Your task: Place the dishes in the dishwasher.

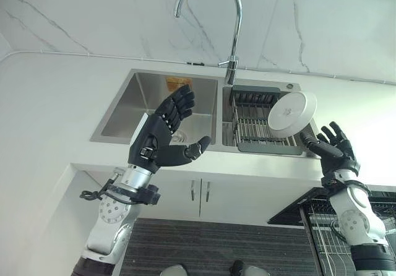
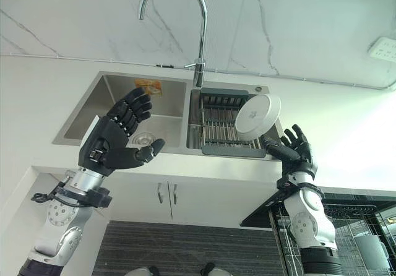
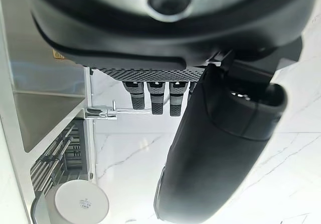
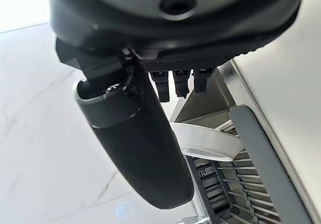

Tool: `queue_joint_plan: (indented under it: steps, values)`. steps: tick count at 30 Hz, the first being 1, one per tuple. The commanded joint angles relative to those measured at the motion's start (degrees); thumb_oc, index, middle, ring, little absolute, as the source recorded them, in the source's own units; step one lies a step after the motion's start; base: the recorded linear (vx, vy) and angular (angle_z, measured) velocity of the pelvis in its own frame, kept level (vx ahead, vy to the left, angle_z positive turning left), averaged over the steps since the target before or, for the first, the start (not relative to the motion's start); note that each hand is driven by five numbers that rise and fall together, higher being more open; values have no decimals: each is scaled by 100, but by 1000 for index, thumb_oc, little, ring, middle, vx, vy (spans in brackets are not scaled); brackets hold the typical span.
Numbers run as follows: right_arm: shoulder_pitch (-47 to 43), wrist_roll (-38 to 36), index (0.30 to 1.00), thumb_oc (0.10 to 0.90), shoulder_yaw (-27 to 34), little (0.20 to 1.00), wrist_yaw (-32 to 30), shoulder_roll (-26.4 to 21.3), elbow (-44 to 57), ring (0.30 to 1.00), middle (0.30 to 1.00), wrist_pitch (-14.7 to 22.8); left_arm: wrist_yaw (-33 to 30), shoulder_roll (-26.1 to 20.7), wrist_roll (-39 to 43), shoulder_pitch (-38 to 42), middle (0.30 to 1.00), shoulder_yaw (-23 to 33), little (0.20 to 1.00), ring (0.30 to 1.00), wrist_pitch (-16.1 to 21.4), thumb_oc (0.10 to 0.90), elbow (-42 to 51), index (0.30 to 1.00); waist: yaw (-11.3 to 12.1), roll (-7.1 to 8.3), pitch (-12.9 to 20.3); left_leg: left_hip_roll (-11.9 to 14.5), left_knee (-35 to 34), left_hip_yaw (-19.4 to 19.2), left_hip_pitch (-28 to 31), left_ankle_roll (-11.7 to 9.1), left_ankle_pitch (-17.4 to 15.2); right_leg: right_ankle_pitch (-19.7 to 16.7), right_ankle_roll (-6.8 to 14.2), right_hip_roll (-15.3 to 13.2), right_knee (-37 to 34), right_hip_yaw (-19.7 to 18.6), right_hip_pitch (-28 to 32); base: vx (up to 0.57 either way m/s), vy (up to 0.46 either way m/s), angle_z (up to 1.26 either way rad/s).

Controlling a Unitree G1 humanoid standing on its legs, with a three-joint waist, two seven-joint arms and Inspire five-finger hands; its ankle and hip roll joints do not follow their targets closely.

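My right hand (image 1: 337, 145) hovered by the white plate (image 1: 292, 111) (tilted on the sink rack (image 1: 257, 122)), fingers spread, holding nothing. My left hand (image 1: 162, 135) hung over the left basin (image 1: 127, 110), fingers apart.

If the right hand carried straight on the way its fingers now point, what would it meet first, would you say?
Most likely the white plate leaning in the dish rack of the right sink basin. The right hand is open, its fingers reaching toward the plate's lower edge. Whether it already touches is hard to tell.

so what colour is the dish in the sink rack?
White, plain. The dish stands tilted in the dark rack of the sink's right basin; clearest in the left eye view.
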State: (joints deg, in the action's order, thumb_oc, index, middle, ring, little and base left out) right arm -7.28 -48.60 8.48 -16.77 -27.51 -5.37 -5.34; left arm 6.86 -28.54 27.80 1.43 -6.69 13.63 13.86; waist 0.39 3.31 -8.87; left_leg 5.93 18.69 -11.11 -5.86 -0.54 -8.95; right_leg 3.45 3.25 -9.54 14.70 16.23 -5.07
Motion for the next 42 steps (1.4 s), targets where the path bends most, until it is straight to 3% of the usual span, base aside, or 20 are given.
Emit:
queue_joint_plan:
  steps: [1,23,42]
  values:
    - [-855,-213,900,800,361,900,106,-578,-125,900,900,634,6,-253,14,483,900,-103,900,900,493,800,373,900,148,-3,344,113,-150,13,505,-128,-836,590,454,-84,249,39,125,0,0,0]
    - [-1765,-503,900,800,56,900,538,-1319,-1532,900,900,261,-22,-396,57,680,900,-337,900,900,376,800,231,900,290,-3,389,108,-150,58,483,-190,-785,650,416,-77,249,95,192,0,0,0]
    - [-2365,-457,900,800,-220,900,906,-1810,-2185,900,900,12,-45,-499,132,624,900,-424,900,900,489,800,160,900,414,22,376,92,-150,131,461,-219,-741,691,397,-91,249,162,249,0,0,0]
